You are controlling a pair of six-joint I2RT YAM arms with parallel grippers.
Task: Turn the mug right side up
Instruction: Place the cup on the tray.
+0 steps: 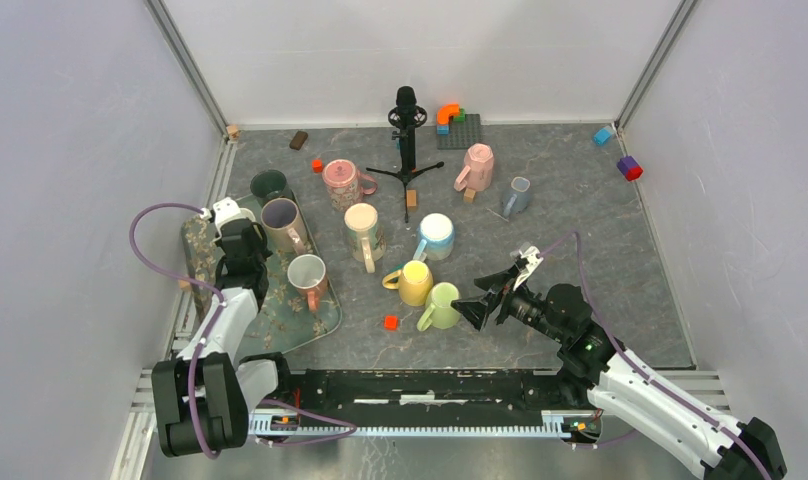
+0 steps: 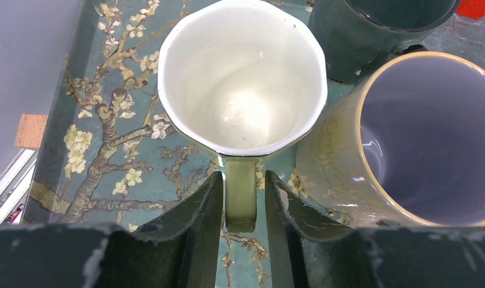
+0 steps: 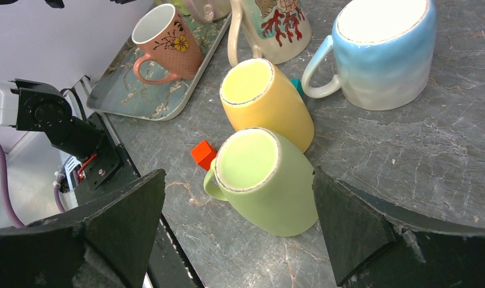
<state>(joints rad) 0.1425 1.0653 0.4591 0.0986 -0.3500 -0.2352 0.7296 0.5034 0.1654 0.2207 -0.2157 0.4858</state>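
On the far left, my left gripper (image 2: 243,174) hung over the flowered tray (image 2: 108,120). Its fingers were narrowly parted either side of the handle of a white mug (image 2: 243,78) that stood mouth up. A sliver of tray showed beside the handle, so I judged it no pinch. A tan mug (image 2: 336,156) stood just beside it.

The one needing turning, by my reckoning, was the pale green mug (image 3: 276,198), standing upside down on the bench (image 3: 420,174), right of the tray and straight ahead of my right gripper (image 3: 239,174), which was spread wide and empty. The mug stood close to that gripper, mouth down, so the right arm was plainly nearer. A yellow mug (image 3: 276,108), also upside down, stood against or just behind it, and a red block (image 3: 203,153) sat beside the handle; both could crowd my fingers.
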